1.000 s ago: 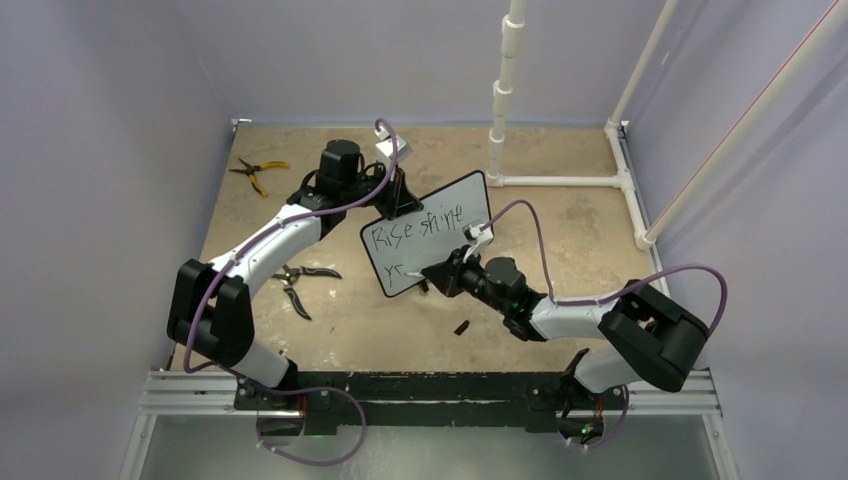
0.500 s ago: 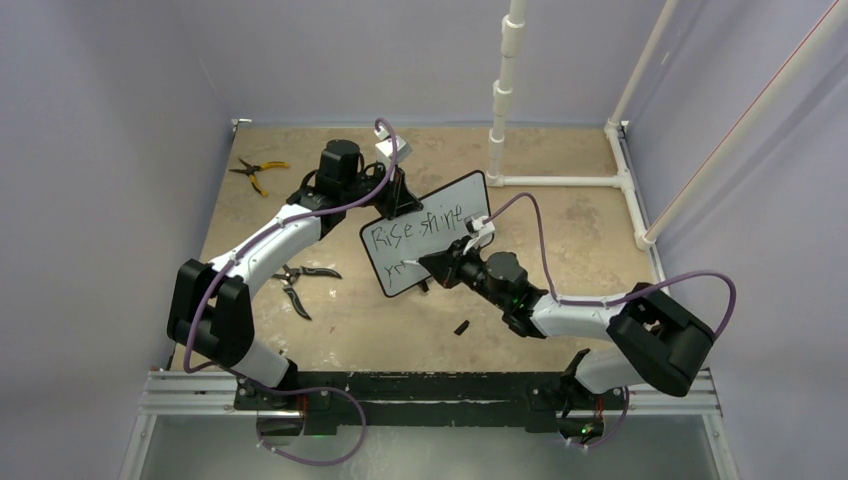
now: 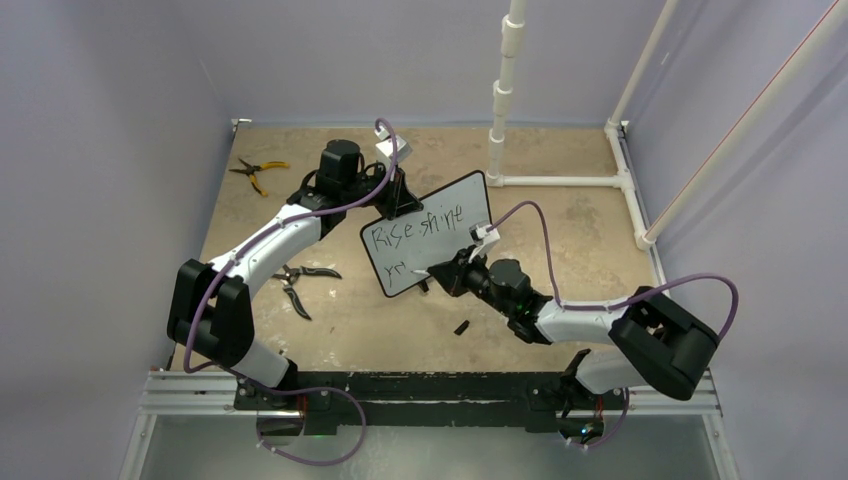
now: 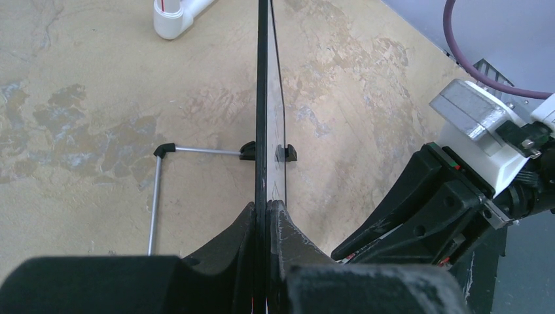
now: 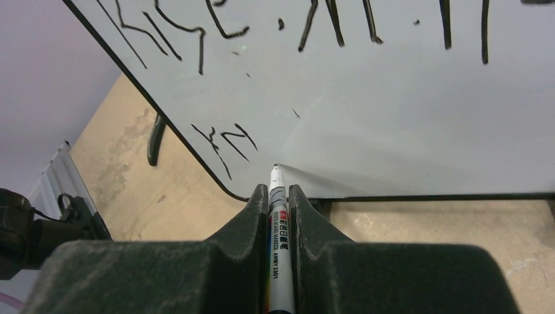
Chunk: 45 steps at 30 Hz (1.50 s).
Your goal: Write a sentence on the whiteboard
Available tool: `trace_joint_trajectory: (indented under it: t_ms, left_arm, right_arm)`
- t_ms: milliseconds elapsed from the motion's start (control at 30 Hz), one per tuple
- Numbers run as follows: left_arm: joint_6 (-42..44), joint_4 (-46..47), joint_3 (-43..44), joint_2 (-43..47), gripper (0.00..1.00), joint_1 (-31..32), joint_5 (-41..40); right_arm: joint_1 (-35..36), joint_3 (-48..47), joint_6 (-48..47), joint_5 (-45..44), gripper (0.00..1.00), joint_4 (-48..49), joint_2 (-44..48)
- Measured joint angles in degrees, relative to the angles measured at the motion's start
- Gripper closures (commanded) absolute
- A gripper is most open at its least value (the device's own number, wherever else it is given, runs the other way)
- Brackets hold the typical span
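Note:
The whiteboard (image 3: pixel 440 240) stands tilted at mid-table, edge-on in the left wrist view (image 4: pixel 263 98). My left gripper (image 3: pixel 399 203) is shut on its top edge (image 4: pixel 268 207). The sentence (image 3: pixel 415 227) reads "Rise shine", with a short start of a second line (image 3: pixel 397 268) below it; both show in the right wrist view (image 5: pixel 216 19) (image 5: pixel 222 140). My right gripper (image 3: pixel 441 270) is shut (image 5: pixel 278 191) on a white marker (image 5: pixel 279 222). The marker's tip is at the board's lower part, right of the second line's strokes.
Yellow-handled pliers (image 3: pixel 258 172) lie at the far left and black pliers (image 3: pixel 300 281) lie left of the board. A small black cap (image 3: pixel 462 327) lies near the right arm. A white pipe frame (image 3: pixel 560 181) stands at the back right. The board's wire stand (image 4: pixel 157 190) rests behind it.
The right gripper moved the marker up-left over the second line's start, then back down-right. The strokes there look slightly longer. The left arm and board have not moved.

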<state>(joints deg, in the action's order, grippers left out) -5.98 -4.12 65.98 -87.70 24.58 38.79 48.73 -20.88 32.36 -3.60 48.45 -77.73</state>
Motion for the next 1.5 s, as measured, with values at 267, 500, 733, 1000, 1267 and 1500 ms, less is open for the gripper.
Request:
trace_joint_trajectory:
  t_ms: [267,500,733,1000,1267,1500]
  left_arm:
    - [0.0,0.0,0.0,0.0,1.0,0.0,0.0]
    - [0.0,0.0,0.0,0.02,1.0,0.0,0.0]
    - [0.0,0.0,0.0,0.04,1.0,0.0,0.0]
    - [0.0,0.0,0.0,0.04,1.0,0.0,0.0]
    - [0.0,0.0,0.0,0.04,1.0,0.0,-0.02]
    - [0.0,-0.04,-0.02,0.04,1.0,-0.02,-0.02]
  right_arm:
    - [0.0,0.46,0.02,0.33,1.0,0.22,-1.11]
    - [0.0,0.44,0.04,0.72,1.0,0.94,-1.66]
    - [0.0,0.09,0.02,2.01,1.0,1.33,-1.66]
    - [0.0,-0.63,0.0,2.01,1.0,1.79,-0.83]
    - [0.0,-1.92,0.02,1.2,1.0,2.29,-1.4]
    - [0.0,-2.1,0.26,1.38,1.0,2.49,-1.95]
